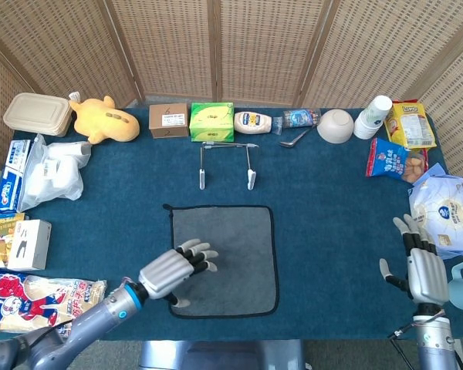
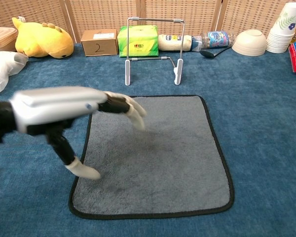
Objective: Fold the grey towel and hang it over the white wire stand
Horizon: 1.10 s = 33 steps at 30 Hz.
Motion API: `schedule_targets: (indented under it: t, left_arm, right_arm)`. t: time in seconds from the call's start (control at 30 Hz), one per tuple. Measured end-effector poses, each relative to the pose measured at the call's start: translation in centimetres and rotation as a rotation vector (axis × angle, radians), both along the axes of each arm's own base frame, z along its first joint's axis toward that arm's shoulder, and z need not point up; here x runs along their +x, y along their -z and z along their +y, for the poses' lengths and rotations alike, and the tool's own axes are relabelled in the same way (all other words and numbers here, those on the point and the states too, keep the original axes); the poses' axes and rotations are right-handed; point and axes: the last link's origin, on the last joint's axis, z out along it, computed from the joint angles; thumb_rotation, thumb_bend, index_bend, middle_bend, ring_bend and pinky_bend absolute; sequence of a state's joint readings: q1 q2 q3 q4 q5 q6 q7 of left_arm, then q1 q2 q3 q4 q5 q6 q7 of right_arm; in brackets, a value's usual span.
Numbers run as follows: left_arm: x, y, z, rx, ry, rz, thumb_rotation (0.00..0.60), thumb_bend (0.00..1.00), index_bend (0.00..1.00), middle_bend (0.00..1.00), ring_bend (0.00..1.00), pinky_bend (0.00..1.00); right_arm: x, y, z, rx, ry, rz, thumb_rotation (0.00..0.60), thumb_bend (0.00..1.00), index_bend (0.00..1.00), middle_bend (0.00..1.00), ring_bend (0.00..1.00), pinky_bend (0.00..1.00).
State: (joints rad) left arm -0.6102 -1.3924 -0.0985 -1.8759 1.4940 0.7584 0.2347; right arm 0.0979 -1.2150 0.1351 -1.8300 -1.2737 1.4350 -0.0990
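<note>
The grey towel [image 1: 235,247] with its black hem lies flat and unfolded at the table's front middle, and shows in the chest view too [image 2: 172,158]. Behind it stands the white wire stand [image 1: 225,162], upright and bare [image 2: 154,49]. My left hand [image 1: 176,270] hovers over the towel's front left part, fingers spread and holding nothing; in the chest view the left hand [image 2: 64,111] is blurred above the towel's left edge. My right hand [image 1: 423,266] stays near the front right table edge, fingers apart and empty.
Along the back stand a yellow plush toy [image 1: 103,119], a cardboard box [image 1: 168,120], a green tissue box [image 1: 211,121], a bottle [image 1: 254,122], a white bowl [image 1: 336,126] and paper cups [image 1: 373,116]. Snack bags [image 1: 38,297] crowd the left edge, more packets [image 1: 444,216] the right.
</note>
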Motion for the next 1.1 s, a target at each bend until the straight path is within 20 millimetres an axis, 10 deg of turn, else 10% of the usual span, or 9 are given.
schedule_targets:
  t: [1.1]
  left_arm:
    - [3.2,9.7,-3.4,-0.019,0.063,-0.027,0.600,0.17,0.20,0.11,0.00,0.00]
  right_arm:
    - [-1.7,-1.5,0.2,-0.023,0.029,-0.010,0.600,0.38,0.06,0.03,0.00,0.00]
